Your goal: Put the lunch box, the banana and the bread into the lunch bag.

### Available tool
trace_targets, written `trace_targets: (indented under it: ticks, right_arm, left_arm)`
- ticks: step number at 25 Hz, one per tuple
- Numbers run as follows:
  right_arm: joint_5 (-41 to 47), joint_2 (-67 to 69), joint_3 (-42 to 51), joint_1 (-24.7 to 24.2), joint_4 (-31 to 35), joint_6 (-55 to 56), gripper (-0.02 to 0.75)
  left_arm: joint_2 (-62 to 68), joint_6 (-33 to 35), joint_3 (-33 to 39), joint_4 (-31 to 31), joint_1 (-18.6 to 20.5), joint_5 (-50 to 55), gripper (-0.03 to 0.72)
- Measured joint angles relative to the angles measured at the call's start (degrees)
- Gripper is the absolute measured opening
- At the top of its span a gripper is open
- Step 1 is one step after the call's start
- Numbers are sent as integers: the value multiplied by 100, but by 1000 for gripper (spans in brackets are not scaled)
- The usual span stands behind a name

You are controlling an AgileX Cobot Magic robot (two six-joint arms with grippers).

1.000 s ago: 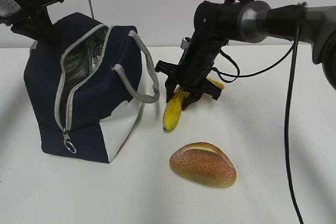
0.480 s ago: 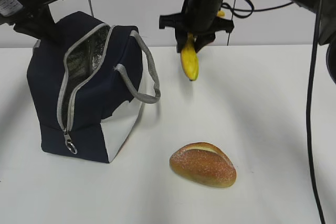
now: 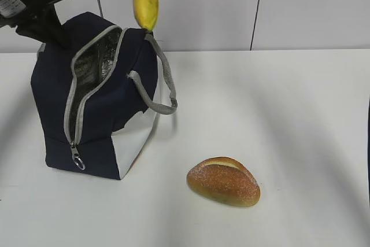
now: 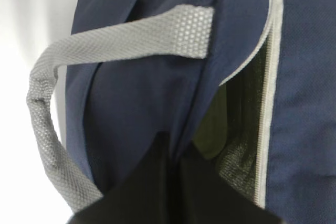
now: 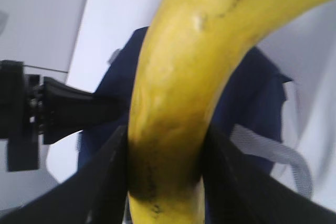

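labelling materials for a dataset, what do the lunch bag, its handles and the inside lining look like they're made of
Lunch bag: navy woven fabric, matte, fine weave visible in the left wrist view.
Handles: grey webbing with a coarse honeycomb-like weave, probably synthetic.
Lining: silvery and crinkled, reflective, likely foil insulation, though that is a guess.

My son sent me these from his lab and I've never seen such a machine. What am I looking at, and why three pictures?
It is a robot with two arms, each ending in a claw. One picture is taken from in front of the table; the other two come from small cameras on each wrist. The right claw holds the banana in the air above the open lunch bag. The left claw is pinched shut on the bag's fabric edge, beside the opening. The bread lies on the table, in front of the bag and to its right.
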Motion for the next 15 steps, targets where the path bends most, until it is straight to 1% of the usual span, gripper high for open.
trace_targets:
  ticks: [2,5,11,15]
  right_arm:
    - [3,0,0,47,312,-29,298]
    - [3,0,0,172,511,-49,298]
    - [3,13,0,628,572,-56,298]
    - [3,46,190,754,610,-65,301]
  left_arm:
    - [0,0,0,0,0,-8,-3]
    - [0,0,0,0,0,-8,-3]
    - [7,0,0,-5,5,-10,-3]
    - [7,0,0,-5,37,-10,-3]
